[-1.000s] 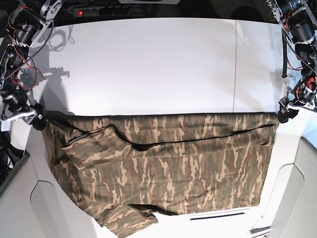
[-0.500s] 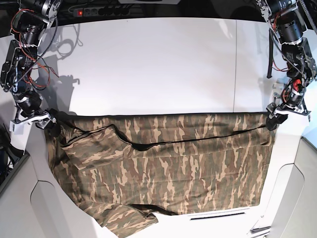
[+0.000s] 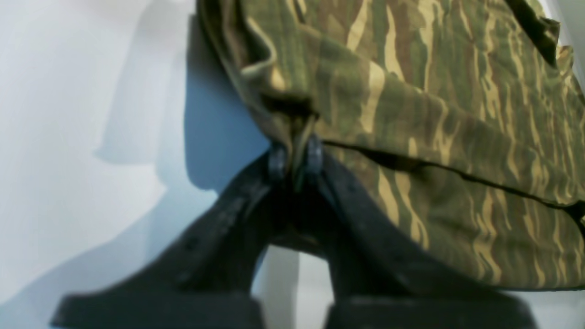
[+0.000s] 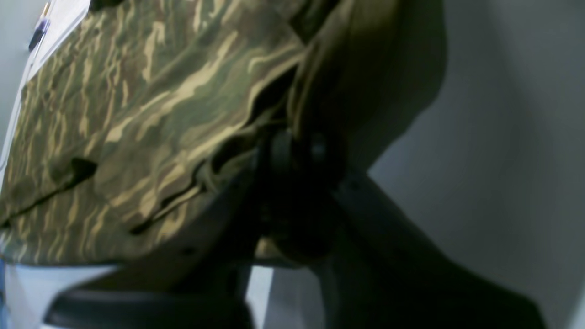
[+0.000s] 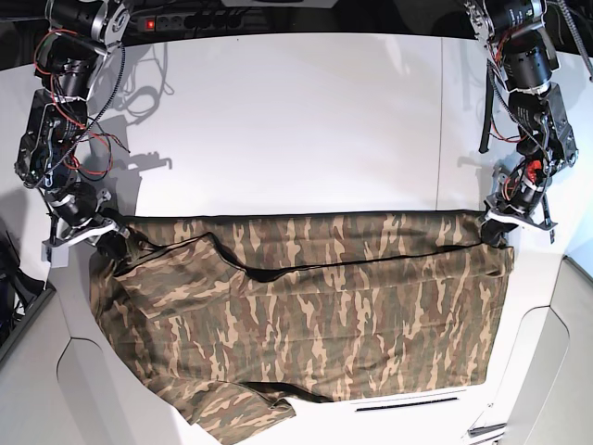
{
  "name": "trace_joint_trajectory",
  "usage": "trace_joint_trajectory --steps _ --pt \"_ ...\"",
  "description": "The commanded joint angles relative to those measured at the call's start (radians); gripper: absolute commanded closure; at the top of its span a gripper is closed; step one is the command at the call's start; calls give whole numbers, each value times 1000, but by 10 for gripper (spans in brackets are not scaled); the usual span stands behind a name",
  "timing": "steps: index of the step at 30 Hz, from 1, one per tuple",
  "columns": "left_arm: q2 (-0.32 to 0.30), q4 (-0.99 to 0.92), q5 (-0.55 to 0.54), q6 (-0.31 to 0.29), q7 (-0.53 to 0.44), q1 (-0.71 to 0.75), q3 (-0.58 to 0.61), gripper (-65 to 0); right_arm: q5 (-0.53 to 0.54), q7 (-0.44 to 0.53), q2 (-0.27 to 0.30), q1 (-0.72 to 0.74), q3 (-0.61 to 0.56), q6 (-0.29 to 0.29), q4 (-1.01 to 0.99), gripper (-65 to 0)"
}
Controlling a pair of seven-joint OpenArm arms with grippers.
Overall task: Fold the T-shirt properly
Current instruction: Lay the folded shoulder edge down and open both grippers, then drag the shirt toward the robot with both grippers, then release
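- Looking down from the base view, I see the camouflage T-shirt (image 5: 306,315) spread across the near half of the white tabletop (image 5: 278,120), a flap of it sticking out toward the near left corner.
- My left gripper (image 3: 295,161) has its jaws pinched together on a bunched fold of the T-shirt's edge; in the base view it sits at the cloth's far corner by the right edge of the tabletop.
- My right gripper (image 4: 292,153) is likewise clamped on a gathered corner of the T-shirt, at the far corner of the cloth by the left edge of the tabletop; that wrist view is dark, but cloth wraps around the closed fingers.
- A folded-over band runs along the T-shirt's far edge between the two grippers, with a dark seam line beneath it.
- One sleeve lies folded over the body near the left side.
- Bare white tabletop lies beyond the cloth's far edge.
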Motion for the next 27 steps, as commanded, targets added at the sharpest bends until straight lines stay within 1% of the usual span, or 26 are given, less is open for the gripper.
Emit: trace_joint_trajectory --steps 1,3,6,11,16,18,20,23,27 --pt "-19 9 -10 0 18 -24 0 0 24 6 11 23 1 21 17 0" --pt "-32 14 -49 -8 53 -37 0 0 39 -18 11 22 2 20 31 0" --pt "-53 47 -109 -65 96 -39 0 0 64 -78 11 13 13 20 77 0" --pt "-75 140 -160 -68 193 -13 -1 0 125 -177 17 -42 37 20 208 0" --pt "-80 294 -177 -67 212 97 -2 0 188 -234 39 -147 38 20 354 0" --pt "-80 349 -208 -67 226 148 -2 0 207 -239 44 -193 38 20 405 0" --pt "-80 399 -212 -67 225 200 -3 0 214 -240 45 -240 39 20 451 0" --pt "-76 467 -217 -56 230 279 -29 0 217 -251 48 -310 38 20 509 0" --pt "-75 565 -230 -50 233 391 -74 0 277 -290 71 -393 42 20 562 0"
